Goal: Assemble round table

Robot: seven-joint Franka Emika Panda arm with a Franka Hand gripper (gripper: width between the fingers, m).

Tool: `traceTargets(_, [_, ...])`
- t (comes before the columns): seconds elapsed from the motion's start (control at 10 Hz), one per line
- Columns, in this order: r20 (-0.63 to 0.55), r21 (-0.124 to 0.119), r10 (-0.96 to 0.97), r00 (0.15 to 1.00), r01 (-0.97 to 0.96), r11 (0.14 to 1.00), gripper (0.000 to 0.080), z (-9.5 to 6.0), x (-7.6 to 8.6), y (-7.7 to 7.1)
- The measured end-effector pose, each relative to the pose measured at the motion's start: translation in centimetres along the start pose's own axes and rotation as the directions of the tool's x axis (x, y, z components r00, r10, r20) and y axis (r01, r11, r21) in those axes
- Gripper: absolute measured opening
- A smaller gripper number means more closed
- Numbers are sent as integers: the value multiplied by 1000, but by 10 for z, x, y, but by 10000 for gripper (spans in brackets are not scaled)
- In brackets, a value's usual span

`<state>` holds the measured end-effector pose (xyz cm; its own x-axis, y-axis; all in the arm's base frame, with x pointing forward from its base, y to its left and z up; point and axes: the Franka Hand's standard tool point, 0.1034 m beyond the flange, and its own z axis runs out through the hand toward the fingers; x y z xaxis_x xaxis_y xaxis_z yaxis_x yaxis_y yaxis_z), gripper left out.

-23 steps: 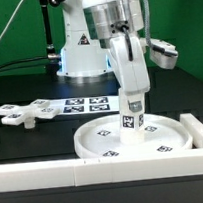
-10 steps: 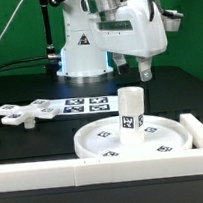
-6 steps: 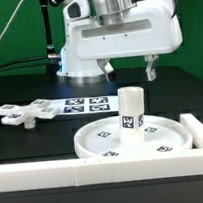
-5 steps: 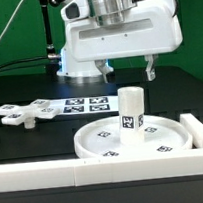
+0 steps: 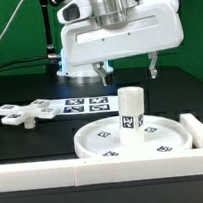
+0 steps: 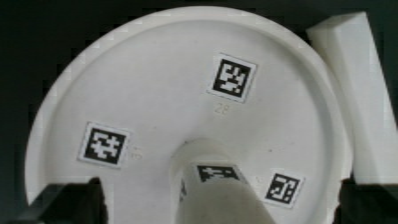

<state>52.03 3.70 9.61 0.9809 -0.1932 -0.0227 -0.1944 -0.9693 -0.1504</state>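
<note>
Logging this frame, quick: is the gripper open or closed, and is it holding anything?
Gripper: open, holding nothing, clear of the post.

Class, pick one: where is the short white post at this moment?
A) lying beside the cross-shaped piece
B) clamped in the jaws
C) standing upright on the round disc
C: the post stands upright on the round disc, well apart from the cross-shaped piece.

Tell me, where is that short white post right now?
In the exterior view the post stands upright near the middle of the round disc, right of centre, under the open gripper and not touching it.
</note>
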Motion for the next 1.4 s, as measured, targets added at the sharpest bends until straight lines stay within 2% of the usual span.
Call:
traceTargets(0.1, [-2,-24,-108,994,108,994,649,5,-7,9])
traceTargets(0.3, [-2,-55,-356,934,355,933,649,6,-15,36])
traceTargets(0.5, [14,-62,-530,848,530,846,649,1,-12,76])
traceTargets(0.6, [25,-54,-562,827,563,825,649,-1,-12,90])
traceTargets(0.8, [32,-55,-619,785,619,783,649,0,-12,88])
traceTargets(0.9, [31,-56,-611,791,612,789,649,0,-12,89])
traceTargets(1.0, [30,-64,-622,783,622,780,649,0,-12,95])
traceTargets(1.1, [24,-89,-606,795,606,791,649,-1,-14,116])
traceTargets(1.3, [-14,-172,-543,839,533,828,649,-6,-24,167])
traceTargets(1.4, [-13,-181,-518,855,507,843,649,-6,-29,182])
